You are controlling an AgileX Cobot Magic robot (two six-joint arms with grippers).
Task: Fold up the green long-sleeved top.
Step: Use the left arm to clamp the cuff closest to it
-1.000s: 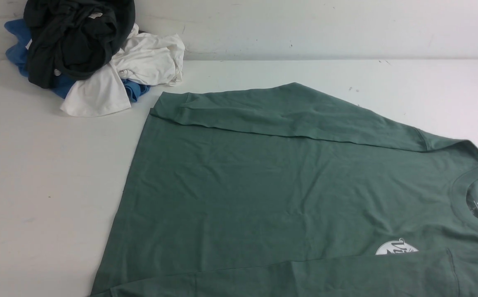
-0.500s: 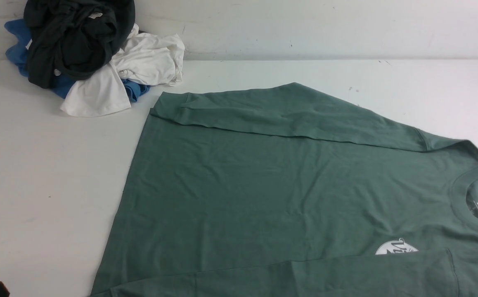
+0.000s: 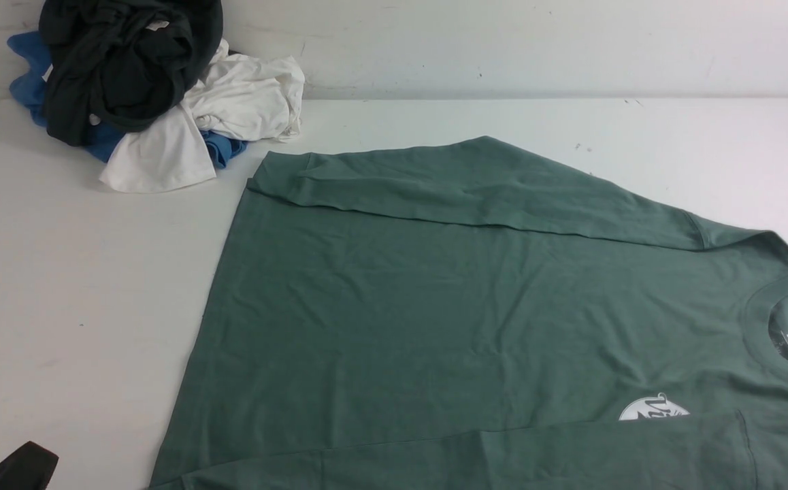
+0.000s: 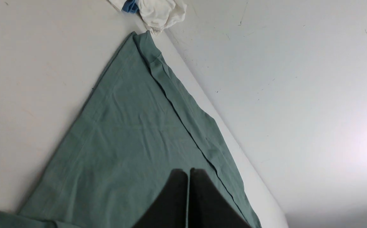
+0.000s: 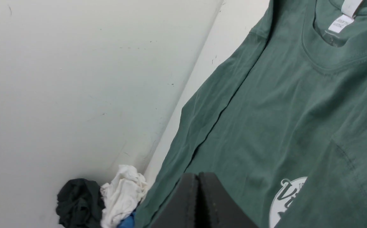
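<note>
One green top [image 3: 475, 306] is lying flat, front up, on the white table [image 3: 81, 272], filling the middle and the 3 to 6 o'clock part of the front view. Its long axis is running from 9 to 3 o'clock. The neck [image 3: 785, 320] is pointing to 3 o'clock and the hem to 9 o'clock. Both of its two sleeves are lying folded in over the body: one [image 3: 475, 184] along the 12 o'clock edge, the other [image 3: 503, 456] along the 6 o'clock edge, covering part of the one round white logo [image 3: 652, 408].

At 10 o'clock a pile is sitting against the wall: one dark garment [image 3: 122, 68], one blue garment [image 3: 26, 75] and white cloth [image 3: 231, 102].

Of the two grippers, the left gripper [image 4: 189, 172] is showing at 7 o'clock and the right gripper [image 5: 198, 175] only in its wrist view. Each is pressing its jaws together on nothing.
</note>
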